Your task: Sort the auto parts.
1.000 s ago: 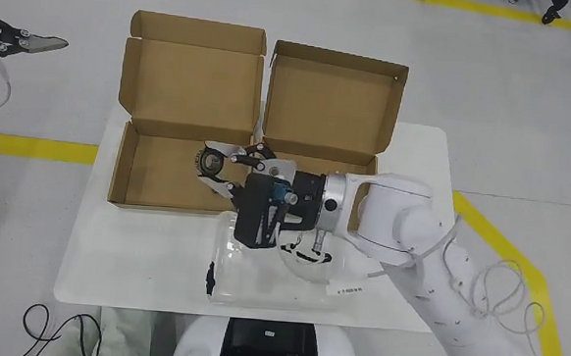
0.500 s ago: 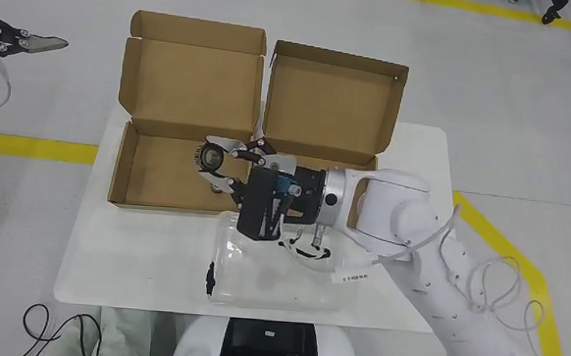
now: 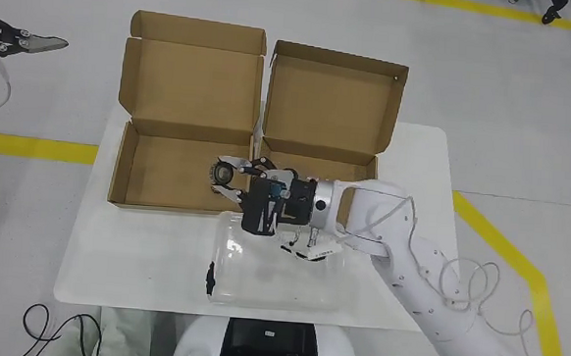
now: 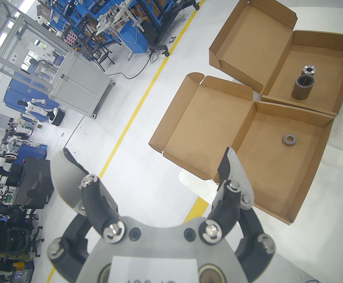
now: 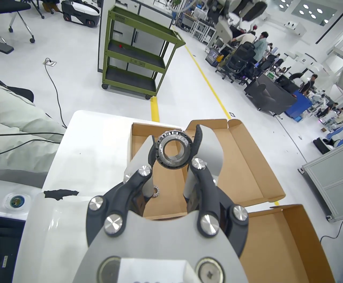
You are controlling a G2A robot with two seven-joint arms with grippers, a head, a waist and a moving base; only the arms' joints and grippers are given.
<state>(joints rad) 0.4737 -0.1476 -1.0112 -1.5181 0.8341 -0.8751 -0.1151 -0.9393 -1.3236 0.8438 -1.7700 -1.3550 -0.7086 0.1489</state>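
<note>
**Right claw carrying bearing over left carton: release pending**

The large tapered bearing [image 5: 174, 164] is clenched between the pads of the right gripper [image 5: 175, 139], bore facing the wrist camera. It hangs above the left box [image 3: 163, 175], near that carton's inner corner. Its height over the cardboard floor cannot be judged reliably from these angles.

A small bearing [image 4: 290, 139] already lies on the floor of the same carton. The right box [image 4: 321, 88] holds a dark sleeve [image 4: 302, 87] and a steel bushing [image 4: 308, 70], standing just beside each other. This suggests bearings go left.

The left gripper [image 4: 146, 158] hangs spread and empty, well off the table [image 3: 405, 146].

Recommendation: carry the part fully inside the carton walls and clear of the small bearing. Lower it close to the floor before parting the pads, as a round part released from height will likely roll.
</note>
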